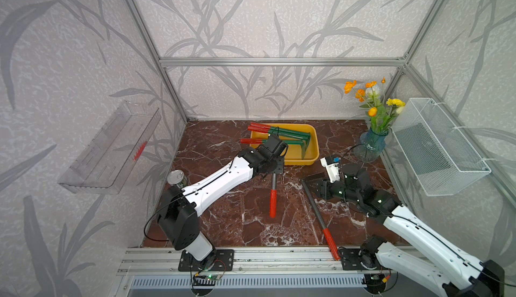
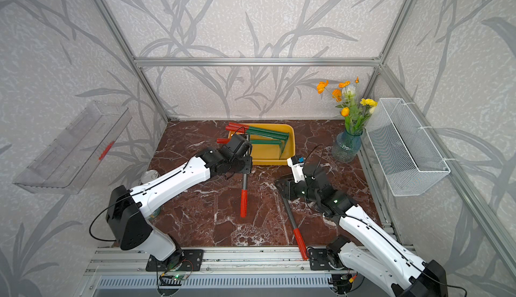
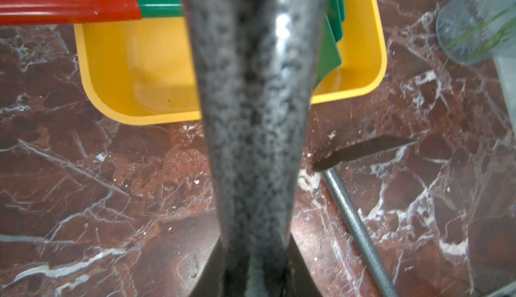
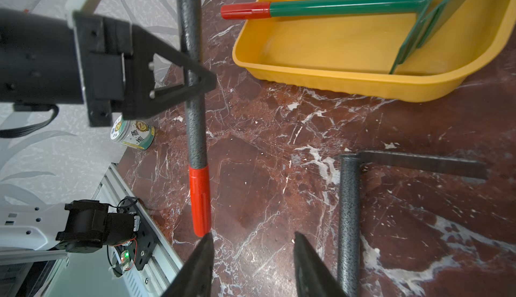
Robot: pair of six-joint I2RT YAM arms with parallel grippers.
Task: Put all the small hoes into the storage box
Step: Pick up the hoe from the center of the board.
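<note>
Grey speckled metal sits between the closed fingers of the left hand [image 4: 195, 82] in the right wrist view. It is the shaft of the small hoe [image 4: 195, 131], gripped well above its red grip. The hoe's blade is out of frame. The yellow storage box [image 4: 321, 79] lies just beyond the hoe, with green hoes [image 4: 349, 6] already inside it and their red grips poking over its rim. The right hand [image 4: 252, 237] is parted and holds nothing. It hovers beside a longer grey hoe [image 4: 347, 212] that lies flat on the marble tabletop [image 4: 265, 147].

In the left wrist view the gripped shaft [image 3: 251, 114] fills the middle and crosses the box's near wall [image 3: 111, 106]. I cannot tell whether the blade is over the box.

In both top views the small hoe [image 1: 273, 198] hangs just on the robot side of the box [image 1: 300, 161], with its red grip pointing away from the box. The longer hoe [image 2: 290, 217] lies apart, further from the box.

The step in hand looks like the carry, with the hoe grasped but not yet delivered. The next move probably calls for bringing the hands together so the right one can grip the shaft. The left hand's fingers should then be opened only once the right hand holds the hoe, and the shaft laid alongside the green hoes.
</note>
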